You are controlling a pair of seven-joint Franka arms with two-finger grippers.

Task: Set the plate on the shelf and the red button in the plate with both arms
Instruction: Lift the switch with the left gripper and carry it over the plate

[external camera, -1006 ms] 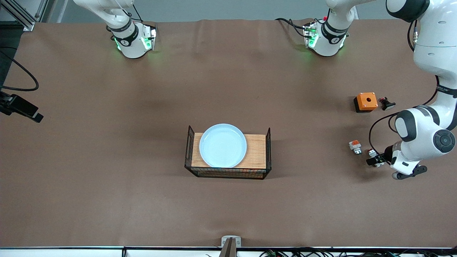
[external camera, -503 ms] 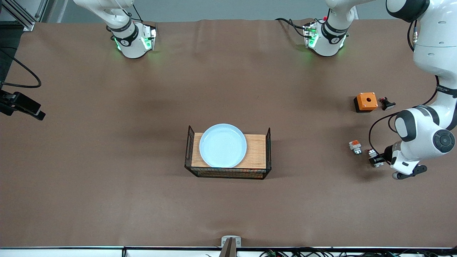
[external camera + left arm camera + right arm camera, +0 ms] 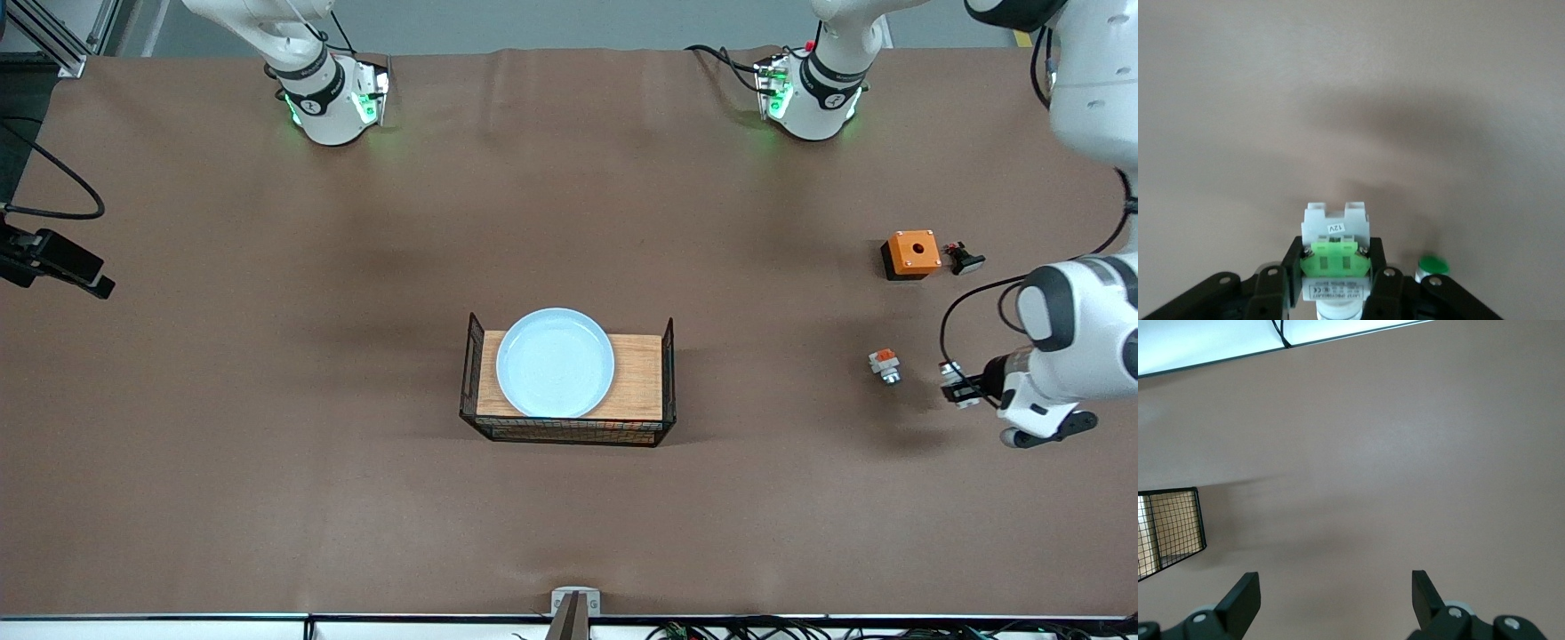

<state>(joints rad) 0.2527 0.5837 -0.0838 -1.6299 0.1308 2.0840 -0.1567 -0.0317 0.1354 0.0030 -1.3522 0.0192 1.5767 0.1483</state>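
The red button (image 3: 1335, 257) looks light, rigid plastic; the left tool (image 3: 1335, 283) is clamped across its green block, above the desk (image 3: 267, 444). The plate (image 3: 555, 362), seemingly smooth and breakable, sits in a wire tray (image 3: 569, 431); take its rim. The right tool (image 3: 1335, 595) waits, spread wide and empty.

Plate (image 3: 555, 363) on tray (image 3: 640, 377) at table (image 3: 267, 444) centre; box (image 3: 911, 253) and small switch piece (image 3: 885, 365) near left-arm edge.
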